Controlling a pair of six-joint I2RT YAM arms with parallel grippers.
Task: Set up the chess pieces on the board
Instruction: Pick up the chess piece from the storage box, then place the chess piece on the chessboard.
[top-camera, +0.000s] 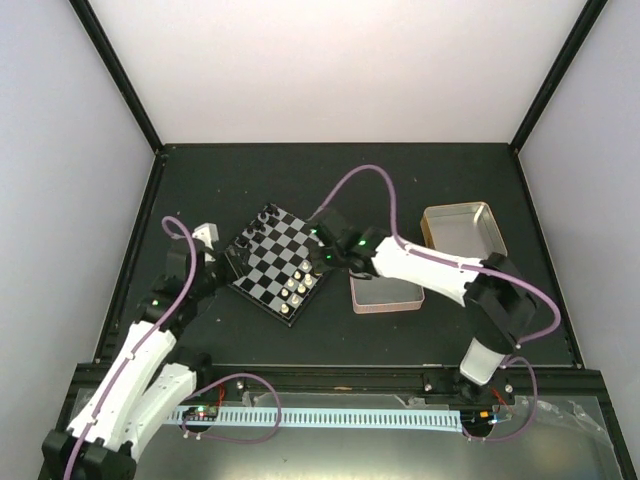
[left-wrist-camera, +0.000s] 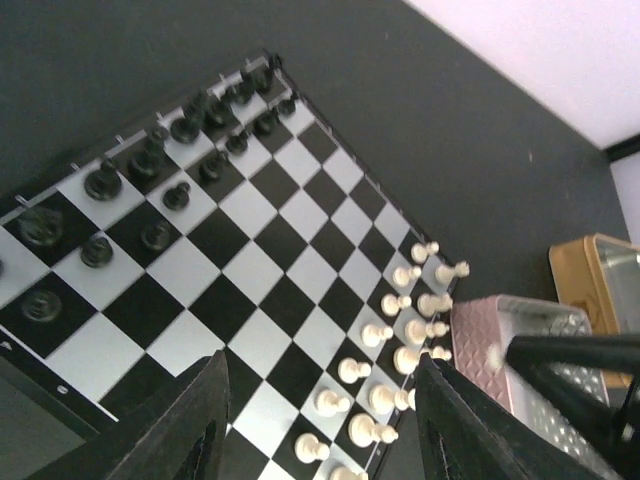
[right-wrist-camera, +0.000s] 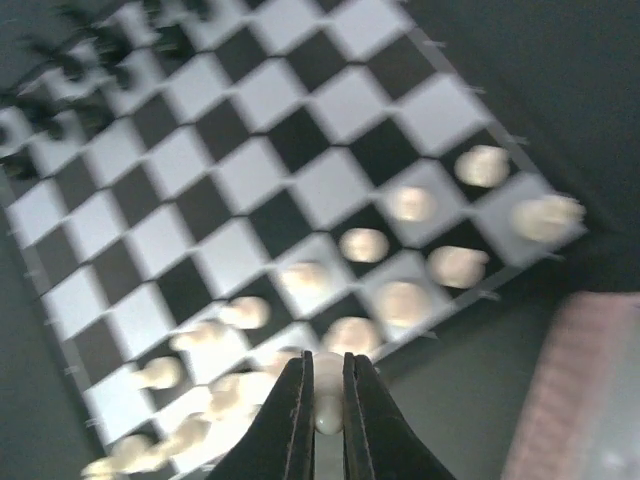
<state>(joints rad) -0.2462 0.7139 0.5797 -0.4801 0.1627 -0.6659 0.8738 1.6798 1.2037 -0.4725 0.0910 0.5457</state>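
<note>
The board (top-camera: 268, 266) lies tilted at mid-table, with several black figures at its far-left corner. Several cream-white chess pieces (left-wrist-camera: 400, 330) stand in two rows along its near-right edge. My right gripper (right-wrist-camera: 322, 362) hangs above that edge of the board (right-wrist-camera: 250, 170), shut on one cream-white chess piece (right-wrist-camera: 326, 405) that sits upright between the fingers. In the top view the right gripper (top-camera: 322, 262) is over the board's right corner. My left gripper (left-wrist-camera: 320, 362) is open with nothing between its fingers, well above the board's (left-wrist-camera: 270, 290) near-left side.
A shallow pink tin (top-camera: 385, 297) lies just right of the board, under the right arm. A gold tin (top-camera: 463, 228) sits farther right. Black figures (left-wrist-camera: 150, 160) fill the board's far rows. A purple cable loops above the right arm.
</note>
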